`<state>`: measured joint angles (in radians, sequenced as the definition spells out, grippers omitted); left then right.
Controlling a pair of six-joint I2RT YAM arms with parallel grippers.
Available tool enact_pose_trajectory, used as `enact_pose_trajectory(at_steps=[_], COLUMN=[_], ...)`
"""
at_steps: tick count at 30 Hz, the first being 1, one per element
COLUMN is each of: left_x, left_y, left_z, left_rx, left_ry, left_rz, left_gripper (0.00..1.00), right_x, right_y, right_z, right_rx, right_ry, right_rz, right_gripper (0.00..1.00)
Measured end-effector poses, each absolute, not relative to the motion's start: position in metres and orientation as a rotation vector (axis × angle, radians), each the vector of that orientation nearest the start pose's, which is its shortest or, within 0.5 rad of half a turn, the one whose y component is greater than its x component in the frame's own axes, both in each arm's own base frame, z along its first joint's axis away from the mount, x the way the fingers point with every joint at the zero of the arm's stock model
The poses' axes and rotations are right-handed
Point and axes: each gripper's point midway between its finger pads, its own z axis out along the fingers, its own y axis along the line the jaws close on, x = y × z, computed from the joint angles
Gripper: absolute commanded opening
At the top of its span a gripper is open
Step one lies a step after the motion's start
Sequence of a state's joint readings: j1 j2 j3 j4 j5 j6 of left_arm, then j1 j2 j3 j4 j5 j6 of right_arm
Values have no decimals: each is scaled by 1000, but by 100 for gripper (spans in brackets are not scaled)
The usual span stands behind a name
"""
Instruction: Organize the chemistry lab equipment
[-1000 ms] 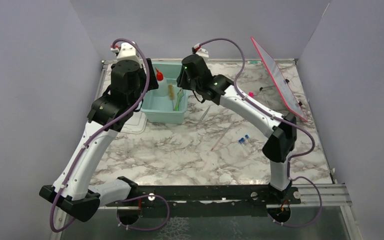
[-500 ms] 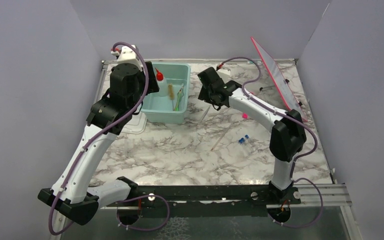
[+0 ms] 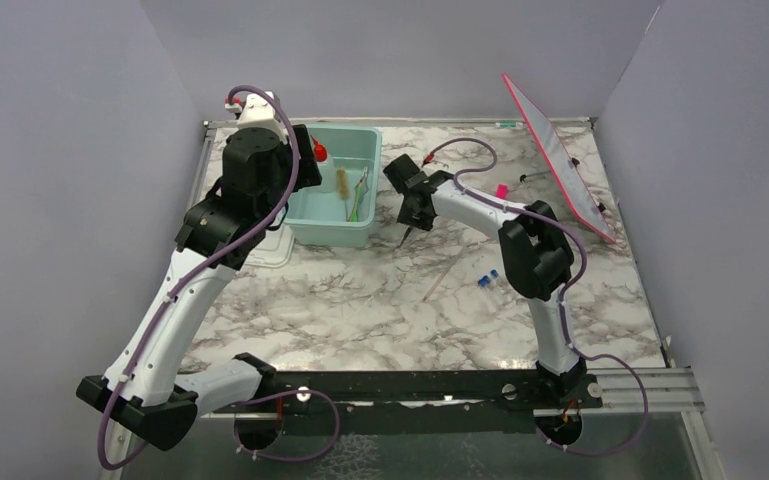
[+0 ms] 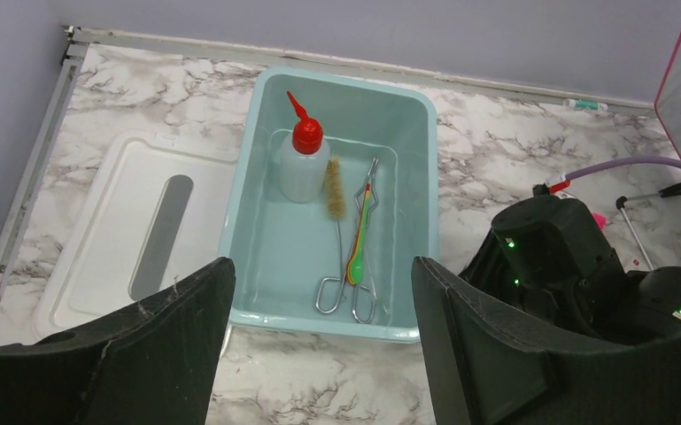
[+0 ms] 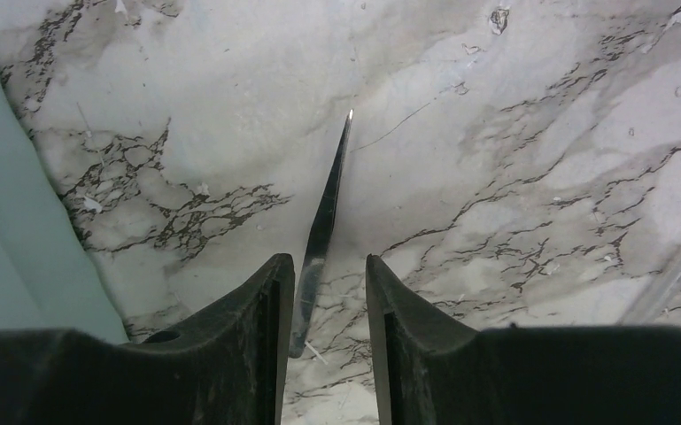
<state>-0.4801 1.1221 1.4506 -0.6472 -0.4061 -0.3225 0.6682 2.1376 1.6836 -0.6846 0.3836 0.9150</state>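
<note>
Looking down from above on a marble table [image 3: 360, 310]. Showing the left gripper [image 3: 305, 168] hanging at the far left corner of a teal tub [image 3: 332, 232], with a white lid [image 3: 272, 250] lying flat just beside the tub's left wall. Showing a squeeze bottle [image 3: 320, 155], translucent with a red nozzle, sitting inside the tub at its far left. Showing the right gripper [image 3: 406, 228] pointing down at the marble just right of the tub, with a thin rod [image 3: 402, 241], dark and tapering, sticking out past its fingertips. Showing a second clear rod [image 3: 445, 275] lying slantwise nearer the arms, two blue-capped vials [image 3: 488, 281] just right of it, and a pink-framed board [image 3: 558, 155] leaning at the far right.

Turning to the left wrist camera. Showing its black fingers [image 4: 142, 354] spread wide, released, with nothing between them, hovering above the tub's near side. Showing the bottle at the tub's far end, and wire tongs [image 4: 371, 181] of bare metal lying lengthwise on the tub floor beside a brown bristle brush [image 4: 334, 188] and a green-and-yellow tool [image 4: 359, 239].

Turning to the right wrist camera. Showing two black fingers [image 5: 248, 345] standing partly apart close over the marble, with the thin rod running up between them, shiny, dark and narrowing to a fine point. Not possible to tell whether pinching it or only straddling it. Showing the tub's wall at the left edge.
</note>
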Motion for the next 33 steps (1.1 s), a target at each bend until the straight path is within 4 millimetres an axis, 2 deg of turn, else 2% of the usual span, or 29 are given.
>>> enact_pose_trajectory(at_steps=[4,8,12,19,25,27,29,31,33], left_x=[323,324,324,324,324,324,324,324,324], left_y=[-106,-110,-111,-115,-117,-118,-119,-124,-131], left_z=[371,367,366,360,359,359,359,355,347], left_rx=[-143,-142,-143,-139,-136,-135,-130,-115,-88], left_ry=[1867,1876,1879,1892,1897,1898,1900,1905,1922], left_rz=[-192,-209,-218,-237,-250,-253,-260,-280,-312], left_gripper=[76,76,76,76,76,76,78,80,80], right_x=[408,411,410,413,415,416,417,419,422], right_y=[277,280,279,282,285,286,287,289,293], right_z=[41,38,25,25,28,33,48,72,107], right_rx=[426,423,414,412,390,375,361,342,329], right_ry=[2536,2529,2548,2543,2538,2529,2507,2469,2409], right_rz=[53,62,37,61,86,102,133,181,255], right_gripper=[39,31,25,7,3,2,2,2,2])
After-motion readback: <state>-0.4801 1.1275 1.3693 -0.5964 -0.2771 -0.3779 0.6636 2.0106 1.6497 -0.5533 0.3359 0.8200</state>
